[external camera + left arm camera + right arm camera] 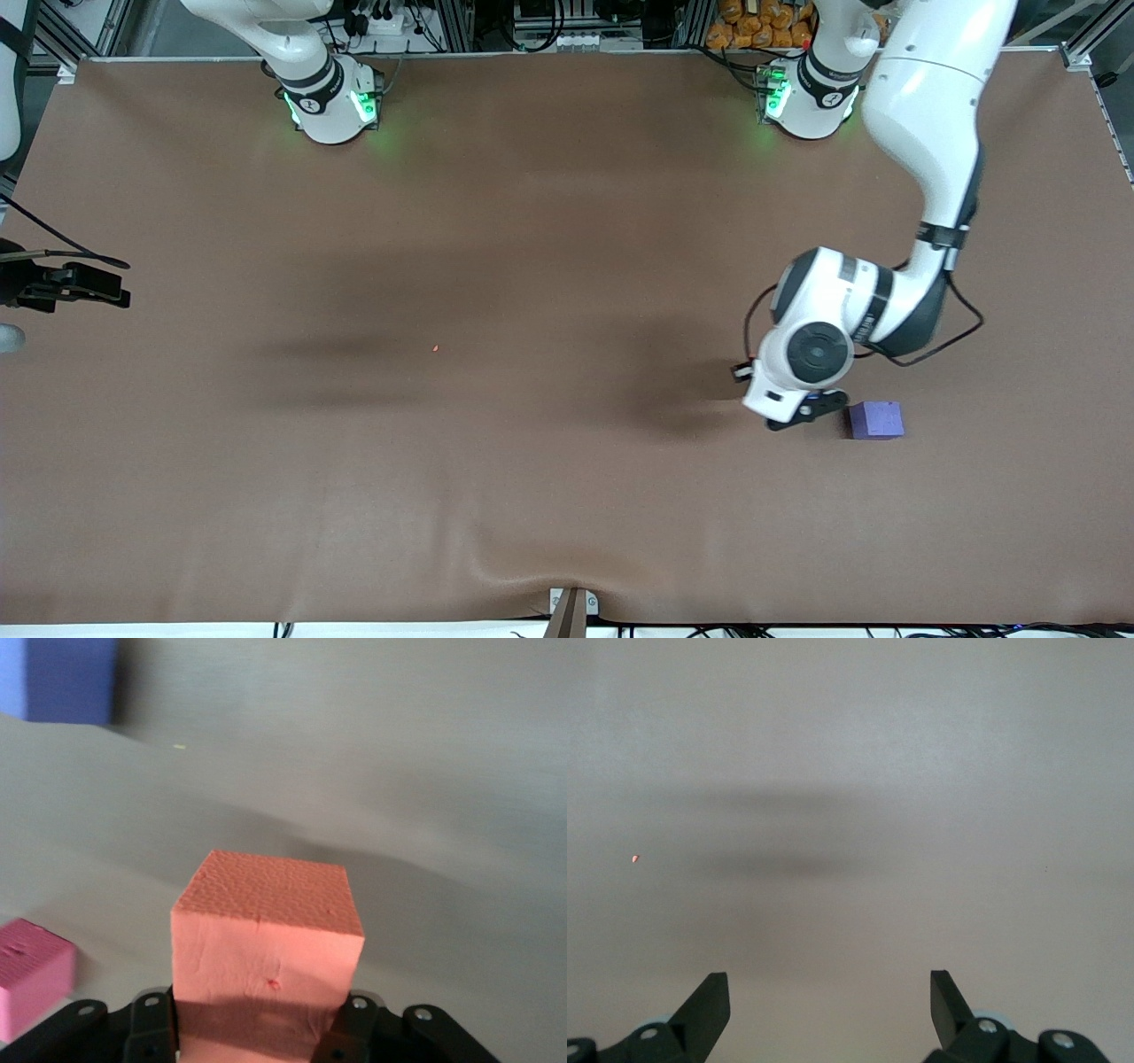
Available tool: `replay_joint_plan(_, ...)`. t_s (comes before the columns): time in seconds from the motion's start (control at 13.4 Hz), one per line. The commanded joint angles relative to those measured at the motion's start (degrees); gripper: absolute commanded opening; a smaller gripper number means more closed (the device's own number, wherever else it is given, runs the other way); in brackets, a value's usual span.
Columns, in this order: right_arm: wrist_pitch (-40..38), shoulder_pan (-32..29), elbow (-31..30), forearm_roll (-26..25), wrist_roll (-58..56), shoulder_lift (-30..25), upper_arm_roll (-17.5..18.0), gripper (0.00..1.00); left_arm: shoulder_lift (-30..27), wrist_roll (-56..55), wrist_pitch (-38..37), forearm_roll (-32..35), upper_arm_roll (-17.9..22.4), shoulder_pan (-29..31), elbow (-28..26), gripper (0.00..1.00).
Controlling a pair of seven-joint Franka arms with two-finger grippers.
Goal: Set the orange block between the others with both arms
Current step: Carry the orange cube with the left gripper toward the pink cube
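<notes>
1. Left gripper [257, 1032] clamps the orange block [266, 939], upright, above the table [532, 496]; a cube, no long axis.
2. Three cubes: one orange, one pink cube [31, 979], one purple cube [875, 420] at the gripper's 3 o'clock in the front view.
3. Right gripper [830, 1010] waits, jaws wide, empty.

Robotics lab, aluminium framing [89, 35], cabling [549, 22]

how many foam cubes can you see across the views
3. The orange block is gripped in the left hand. The pink cube and the purple cube lie on the table near it. None seems hidden.
</notes>
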Motion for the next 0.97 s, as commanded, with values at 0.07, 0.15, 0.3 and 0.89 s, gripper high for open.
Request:
replay_joint_plan(0.07,-0.8,-0.6,0.5,-0.5,-0.7,-0.5,0.4,1.0,-4.3,1.8,0.4,5.3,-0.8,4.2,-7.7,0.0)
replay_joint_plan(0.15,-0.7,-0.6,0.5,-0.5,-0.8,-0.6,0.4,1.0,-5.7,2.5,1.3,6.2,-0.9,5.6,-10.0,0.0)
replay_joint_plan(0.3,-0.8,-0.6,0.5,-0.5,-1.0,-0.6,0.4,1.0,-8.8,5.4,3.9,6.4,-1.2,8.1,-14.6,0.0)
replay_joint_plan(0.89,-0.7,-0.5,0.5,-1.1,-1.0,-0.7,0.4,1.0,-11.3,14.2,13.5,6.4,-1.4,17.2,-22.9,0.0)
